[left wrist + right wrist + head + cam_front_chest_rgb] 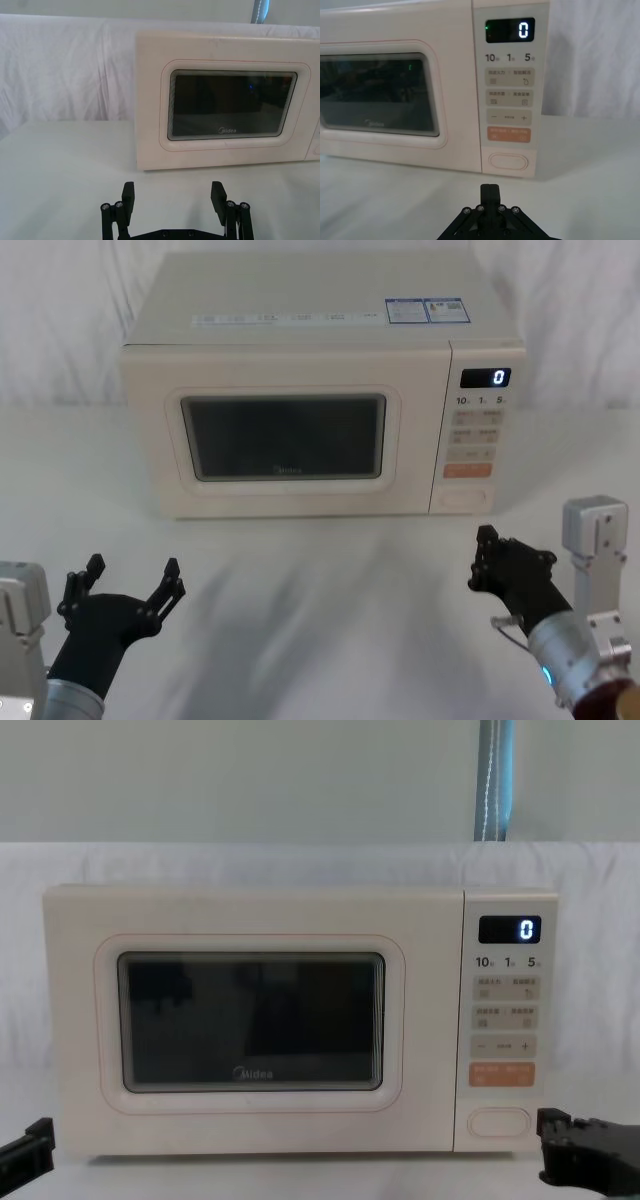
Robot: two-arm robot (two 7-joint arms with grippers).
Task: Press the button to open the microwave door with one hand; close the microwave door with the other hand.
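microwave door [285,435] closed (button [463,497] untouched)

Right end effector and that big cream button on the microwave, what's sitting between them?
Nothing: in the right wrist view, bare white table runs from the shut right end effector up to the button. The head view shows the same open gap.

**White-draped table, pale wall behind**

A white cloth [320,600] covered the table and rose in wrinkled folds behind it. Above the cloth stood a plain grey-green wall [240,780], with a blue-white vertical strip [494,780] toward its right.
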